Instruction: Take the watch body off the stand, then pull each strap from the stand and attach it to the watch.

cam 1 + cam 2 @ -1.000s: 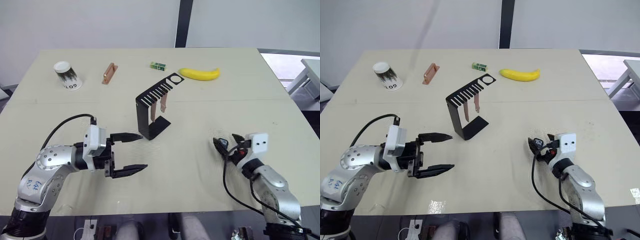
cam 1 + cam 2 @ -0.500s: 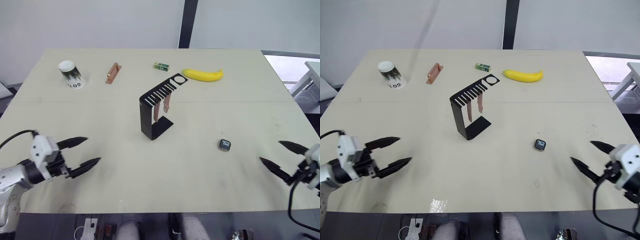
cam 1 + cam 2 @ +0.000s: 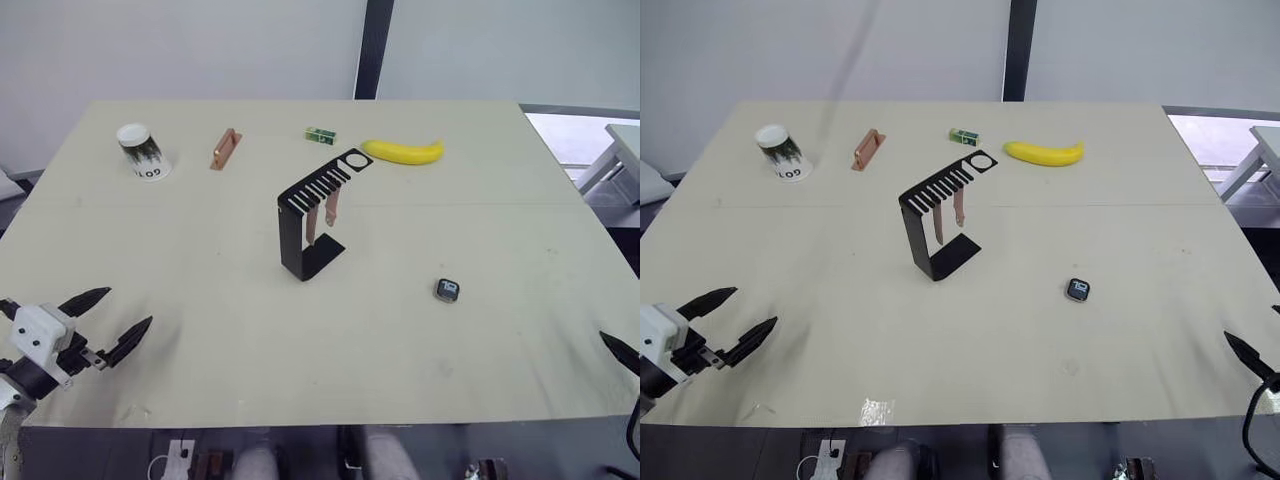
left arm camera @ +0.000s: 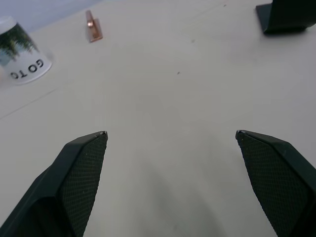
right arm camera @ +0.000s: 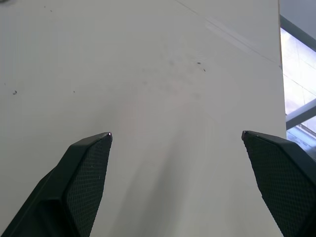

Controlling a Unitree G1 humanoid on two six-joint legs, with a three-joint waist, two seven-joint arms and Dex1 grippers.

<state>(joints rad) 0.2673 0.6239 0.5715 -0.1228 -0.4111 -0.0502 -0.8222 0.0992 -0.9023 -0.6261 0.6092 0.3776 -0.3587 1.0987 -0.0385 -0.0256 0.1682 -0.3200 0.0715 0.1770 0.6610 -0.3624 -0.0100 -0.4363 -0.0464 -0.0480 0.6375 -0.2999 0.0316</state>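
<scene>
While the watch body (image 3: 447, 290) lay flat on the table (image 3: 420, 200), screen up, well apart from the stand (image 3: 312, 222) and toward the robot's right, both arms sat back at the near corners. The stand stood upright near the middle of the table, its flat base on the surface and its comb-slotted top reaching toward the far right, with the round hole at that end. Both straps (image 3: 322, 217) hung side by side from the slotted top, their lower ends above the base.

The left gripper (image 3: 106, 320) hovered low over the near left corner with its two black fingers spread wide and nothing between them. The right gripper (image 5: 177, 136) was at the near right edge, its fingers likewise spread wide over bare table and holding nothing.

Along the far side lay a paper cup (image 3: 139, 151) on the left, then a copper-brown bar (image 3: 222, 148), a small green box (image 3: 319, 134) and a banana (image 3: 403, 151), the banana just beyond the stand's holed end.
</scene>
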